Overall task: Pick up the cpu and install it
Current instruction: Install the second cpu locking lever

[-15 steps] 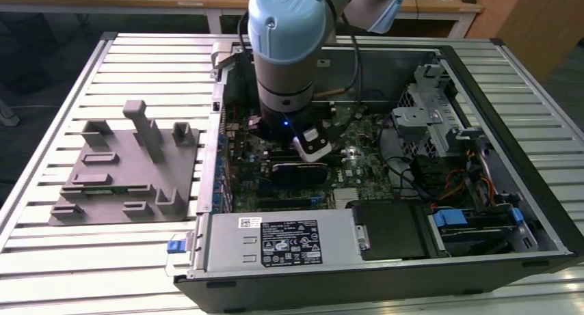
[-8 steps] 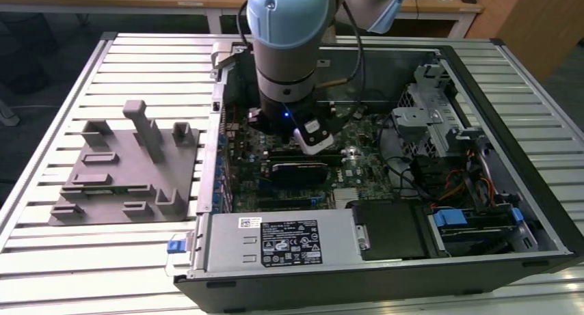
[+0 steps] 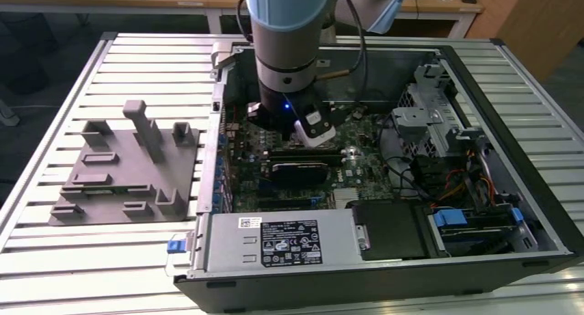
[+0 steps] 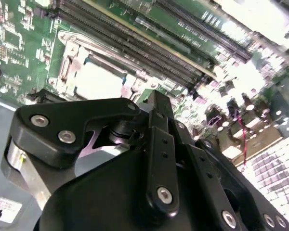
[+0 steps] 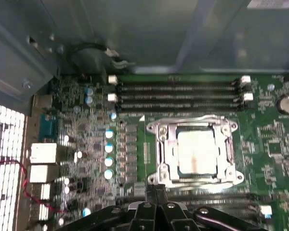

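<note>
Close in, the gripper [image 5: 156, 190] hangs just over the motherboard [image 5: 135, 144] with its fingers pressed together and nothing between them. Just beyond it the cpu [image 5: 196, 151] lies pale and square inside the socket frame [image 5: 160, 144]. Seating it well likely means square and flat, unforced. Farther out, the open computer case [image 3: 538, 192] rests on a slatted metal table [image 3: 55, 69], a grey tray [image 3: 100, 206] beside it.

The cpu [image 5: 196, 152] lay flat inside its silver socket frame [image 5: 160, 144] on the green motherboard [image 5: 86, 139], memory slots [image 5: 176, 94] alongside, the gripper [image 5: 156, 192] just beside the frame.
</note>
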Controlling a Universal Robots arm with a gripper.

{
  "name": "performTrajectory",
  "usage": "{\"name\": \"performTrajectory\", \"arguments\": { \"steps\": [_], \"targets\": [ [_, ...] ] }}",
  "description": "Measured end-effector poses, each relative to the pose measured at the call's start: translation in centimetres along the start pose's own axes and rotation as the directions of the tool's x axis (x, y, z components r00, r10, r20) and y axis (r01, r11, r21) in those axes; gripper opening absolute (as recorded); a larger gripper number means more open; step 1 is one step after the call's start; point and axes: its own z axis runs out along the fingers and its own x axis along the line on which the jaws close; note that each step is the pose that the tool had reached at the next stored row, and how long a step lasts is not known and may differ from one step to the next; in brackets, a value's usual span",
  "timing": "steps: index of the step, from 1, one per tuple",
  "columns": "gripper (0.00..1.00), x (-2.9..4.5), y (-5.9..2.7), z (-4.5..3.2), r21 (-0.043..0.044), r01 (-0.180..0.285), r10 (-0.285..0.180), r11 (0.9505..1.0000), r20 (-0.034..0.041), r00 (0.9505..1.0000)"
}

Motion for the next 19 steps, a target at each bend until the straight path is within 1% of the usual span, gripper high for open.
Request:
{"name": "performTrajectory", "arguments": {
  "steps": [1, 2, 3, 6, 10, 14, 19],
  "targets": [
    [0.11, 0.0, 0.04, -0.03, 0.0159, 0.0, 0.0, 0.9999, 0.0007, 1.0],
    [0.11, 0.0, 0.07, -0.03, 0.0289, 0.0, 0.0, 0.9996, 0.0012, 1.0],
    [0.11, 0.0, 0.09, -0.02, 0.0359, 0.0, 0.0, 0.9994, 0.0015, 1.0],
    [0.11, -0.24, 0.11, -0.01, 0.0429, -0.004, 0.003, 0.9991, 0.0026, 1.0],
    [0.11, -1.16, 0.17, 0.04, 0.0543, -0.006, 0.006, 0.9985, 0.0035, 1.0],
    [0.11, -1.85, 0.42, 0.13, 0.071, -0.007, 0.007, 0.9975, 0.0043, 1.0],
    [0.11, -2.3, 1.23, 0.34, 0.0913, -0.006, 0.006, 0.9958, 0.0051, 1.0]
  ]
}}
